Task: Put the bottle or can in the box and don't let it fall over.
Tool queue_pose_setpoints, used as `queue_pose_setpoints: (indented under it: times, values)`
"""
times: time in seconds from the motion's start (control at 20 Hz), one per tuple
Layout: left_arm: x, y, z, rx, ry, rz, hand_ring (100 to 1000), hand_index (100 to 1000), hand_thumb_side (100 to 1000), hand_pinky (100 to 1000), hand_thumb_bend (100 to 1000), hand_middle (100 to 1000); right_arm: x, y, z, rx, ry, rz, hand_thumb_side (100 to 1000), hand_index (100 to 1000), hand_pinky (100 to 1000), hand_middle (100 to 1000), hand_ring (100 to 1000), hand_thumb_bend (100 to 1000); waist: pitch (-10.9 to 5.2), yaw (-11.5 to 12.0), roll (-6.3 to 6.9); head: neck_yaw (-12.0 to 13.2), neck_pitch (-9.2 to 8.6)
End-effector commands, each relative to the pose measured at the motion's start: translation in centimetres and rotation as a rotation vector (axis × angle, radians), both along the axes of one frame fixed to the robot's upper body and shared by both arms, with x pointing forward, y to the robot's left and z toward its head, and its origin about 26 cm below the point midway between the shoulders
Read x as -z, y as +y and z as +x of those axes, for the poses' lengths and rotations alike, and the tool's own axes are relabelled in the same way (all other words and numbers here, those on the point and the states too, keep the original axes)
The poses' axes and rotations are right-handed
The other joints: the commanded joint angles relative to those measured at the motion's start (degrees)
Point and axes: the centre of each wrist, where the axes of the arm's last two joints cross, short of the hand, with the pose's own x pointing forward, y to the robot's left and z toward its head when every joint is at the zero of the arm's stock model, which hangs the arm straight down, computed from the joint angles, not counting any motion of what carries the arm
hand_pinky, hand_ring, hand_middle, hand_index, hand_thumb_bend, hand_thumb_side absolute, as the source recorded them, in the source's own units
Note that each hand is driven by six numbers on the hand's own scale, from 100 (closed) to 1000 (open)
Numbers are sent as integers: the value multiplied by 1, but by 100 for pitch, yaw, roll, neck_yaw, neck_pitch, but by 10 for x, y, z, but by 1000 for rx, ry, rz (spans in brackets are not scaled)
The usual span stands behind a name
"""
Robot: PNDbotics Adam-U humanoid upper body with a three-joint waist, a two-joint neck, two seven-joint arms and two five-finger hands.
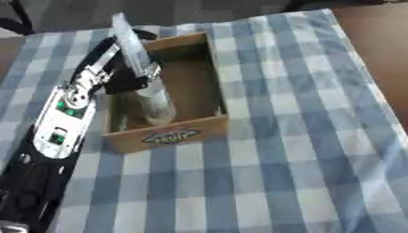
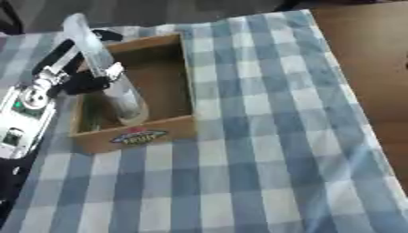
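While its base sits inside the box (image 1: 209, 82), the left hand (image 1: 131, 75) partly hides the bottle (image 1: 151, 98).

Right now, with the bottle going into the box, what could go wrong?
1. The bottle leans, its base low in the box and its top tilted up and away past the far wall. Released like this, it would likely tip over.
2. The left hand holds the bottle around its middle, right at the box's left wall; pulling out could knock the wall or drag the bottle.
3. The base sits near the middle of the front wall, so it may catch there while being straightened.
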Motion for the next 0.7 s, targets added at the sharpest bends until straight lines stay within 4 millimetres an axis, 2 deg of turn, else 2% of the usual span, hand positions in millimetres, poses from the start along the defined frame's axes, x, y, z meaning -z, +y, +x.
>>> queue_pose_setpoints:
  times: [0.05, 0.4, 0.7]
  values:
    - [-10, 10, -1, -8, -22, 4, 1000, 885, 524, 1000, 100, 845, -11, -3, -3, 6, -30, -38, 217, 747, 741, 854, 692, 273, -128, 3, -20, -8, 2]
    - [-8, 16, -4, -13, -32, 9, 1000, 874, 498, 1000, 100, 839, -11, -2, -3, 5, -29, -41, 217, 748, 741, 855, 692, 273, -121, 3, -11, -28, 1]
    - [-19, 21, -12, -15, -79, 16, 1000, 878, 378, 1000, 100, 836, -10, -3, -3, 7, -28, -44, 218, 748, 741, 855, 693, 271, -126, 9, 0, -35, 5]
